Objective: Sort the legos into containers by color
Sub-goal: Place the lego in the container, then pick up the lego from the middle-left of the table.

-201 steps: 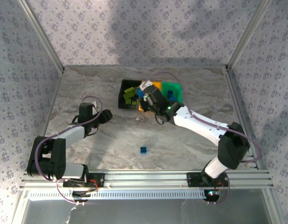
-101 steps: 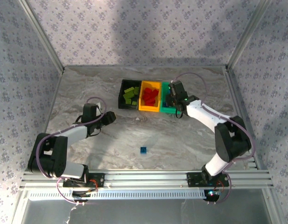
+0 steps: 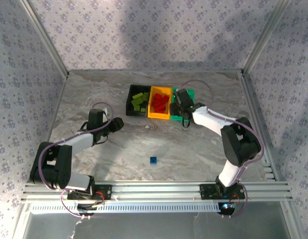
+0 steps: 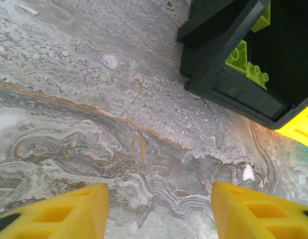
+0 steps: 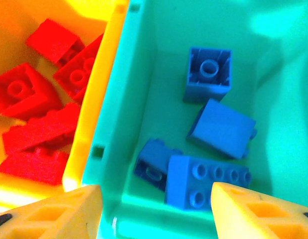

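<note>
No legible text, label, brand or number found (checked bins (image 3: 159,118), bricks (image 5: 24,92), patterned walls (image 3: 144,35)); nothing to log.

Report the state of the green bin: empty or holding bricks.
Holding bricks. The right wrist view shows four blue bricks lying on the floor of the green bin; no red or lime pieces are visible in it.

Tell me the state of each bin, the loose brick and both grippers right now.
Black bin, upright, holding lime green bricks.
Orange-yellow bin, upright, holding red bricks.
Green bin, upright, holding blue bricks.
Loose blue brick, lying alone on the table, unsorted.
Left gripper, open, empty, over bare table by the black bin.
Right gripper, open, empty, over the green bin.
</note>
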Tool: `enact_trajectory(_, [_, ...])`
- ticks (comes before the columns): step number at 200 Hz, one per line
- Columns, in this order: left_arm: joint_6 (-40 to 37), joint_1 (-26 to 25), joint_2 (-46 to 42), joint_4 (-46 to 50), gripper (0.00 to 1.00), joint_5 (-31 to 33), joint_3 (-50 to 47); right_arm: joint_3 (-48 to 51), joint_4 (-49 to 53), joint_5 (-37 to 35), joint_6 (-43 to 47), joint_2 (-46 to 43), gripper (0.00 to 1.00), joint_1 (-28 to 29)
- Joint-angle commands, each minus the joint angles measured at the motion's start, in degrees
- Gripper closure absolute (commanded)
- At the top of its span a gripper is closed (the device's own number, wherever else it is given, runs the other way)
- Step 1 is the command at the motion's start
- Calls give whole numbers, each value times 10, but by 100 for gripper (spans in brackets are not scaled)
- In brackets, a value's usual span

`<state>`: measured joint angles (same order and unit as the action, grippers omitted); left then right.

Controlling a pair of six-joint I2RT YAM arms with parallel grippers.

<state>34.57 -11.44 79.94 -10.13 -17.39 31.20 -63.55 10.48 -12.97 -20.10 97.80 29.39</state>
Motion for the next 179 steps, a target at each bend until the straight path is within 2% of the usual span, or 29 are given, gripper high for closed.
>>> enact_trajectory(1, [-10, -7, 1, -8, 44, -14, 17, 29, 3, -26, 6, -43, 39, 13])
enact_trajectory(48, [-18, -32, 13, -29, 44, -31, 22, 95, 3, -39, 5, -127, 39, 13])
enact_trajectory(83, [-57, -78, 9, -28, 44, -23, 34, 119, 26, -34, 39, -170, 37, -5])
enact_trajectory(107, [-64, -140, 15, -39, 44, 6, 42, 146, 30, 2, 53, -192, 36, -45])
enact_trajectory(140, [-76, -250, 75, -17, 45, 25, 99, 183, 16, 43, 66, -216, 36, -89])
enact_trajectory(179, [-118, -379, 64, 76, 45, 175, 129, 251, -34, 25, 66, -254, 36, -101])
